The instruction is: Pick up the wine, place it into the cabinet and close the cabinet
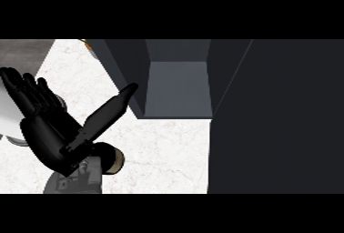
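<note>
Cabinet [178, 88] open, dark; left hand [43, 132] open beside it, over white counter [168, 150].

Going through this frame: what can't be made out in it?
Wine: unseen in the head view; the cabinet shows only part of its inside.
Right hand: out of view.
Counter: right side hidden by the dark panel.
Left hand, open, covers the counter beneath it.

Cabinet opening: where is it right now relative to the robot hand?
Head view: the cabinet stands open at top centre, on the white counter; the open left robot hand is lower left of it, thumb pointing toward its left wall.
</note>
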Motion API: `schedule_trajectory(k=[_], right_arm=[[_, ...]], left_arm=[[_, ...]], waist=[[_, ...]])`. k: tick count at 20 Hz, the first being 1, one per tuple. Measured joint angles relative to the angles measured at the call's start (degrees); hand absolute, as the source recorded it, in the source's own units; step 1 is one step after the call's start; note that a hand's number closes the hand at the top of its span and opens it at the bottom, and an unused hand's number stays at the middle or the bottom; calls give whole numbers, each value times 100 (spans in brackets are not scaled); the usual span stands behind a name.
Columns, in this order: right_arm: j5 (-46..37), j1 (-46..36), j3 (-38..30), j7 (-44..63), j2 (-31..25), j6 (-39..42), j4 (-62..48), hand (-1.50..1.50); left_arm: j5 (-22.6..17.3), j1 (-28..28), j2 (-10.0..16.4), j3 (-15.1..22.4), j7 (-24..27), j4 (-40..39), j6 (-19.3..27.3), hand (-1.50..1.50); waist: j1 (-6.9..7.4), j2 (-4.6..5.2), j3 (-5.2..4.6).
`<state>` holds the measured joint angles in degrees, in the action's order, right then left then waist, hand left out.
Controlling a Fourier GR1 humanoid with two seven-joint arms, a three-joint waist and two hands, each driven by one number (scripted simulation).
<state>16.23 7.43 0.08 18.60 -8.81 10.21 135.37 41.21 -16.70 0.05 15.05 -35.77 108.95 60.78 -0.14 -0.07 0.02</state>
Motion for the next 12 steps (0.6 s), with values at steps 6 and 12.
schedule_trajectory(k=[6,12], right_arm=[[-56,-13,8,179,48,-38,110,-150],[-90,-203,55,354,114,-123,117,-150]], left_arm=[[495,459,-1,234,-434,284,122,-150],[789,1018,-1,462,-502,433,360,-150]], waist=[[5,-4,-1],[12,-2,-1]])
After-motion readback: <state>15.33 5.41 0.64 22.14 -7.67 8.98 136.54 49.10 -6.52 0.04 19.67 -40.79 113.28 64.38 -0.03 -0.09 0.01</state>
